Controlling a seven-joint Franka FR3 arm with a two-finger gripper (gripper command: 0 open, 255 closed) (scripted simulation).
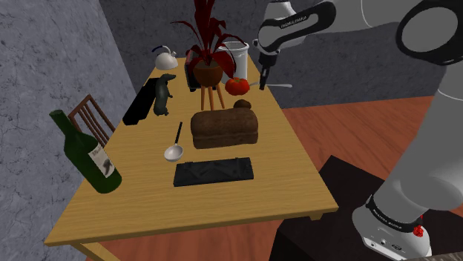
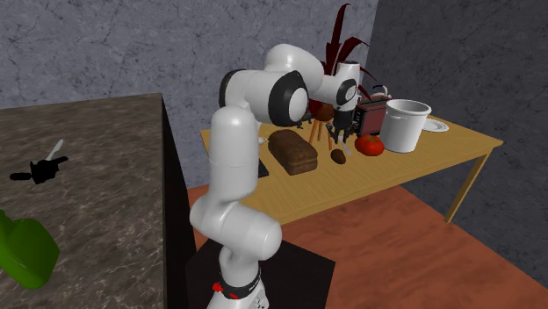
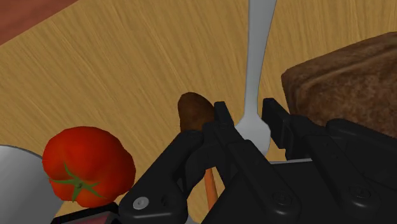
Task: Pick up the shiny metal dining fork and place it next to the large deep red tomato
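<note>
Now you have the fork pinched between the fingers of the gripper, hanging over the table near the tomato. Bring it down slowly onto bare wood just beside the tomato, steering clear of the small brown lump and the loaf. Let go only once the fork rests flat.

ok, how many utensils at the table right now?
2. A fork clasped in the pincer near the tomato; a ladle lying on the table between the bread loaf and the green bottle. Others may be hidden behind the plant.
</note>
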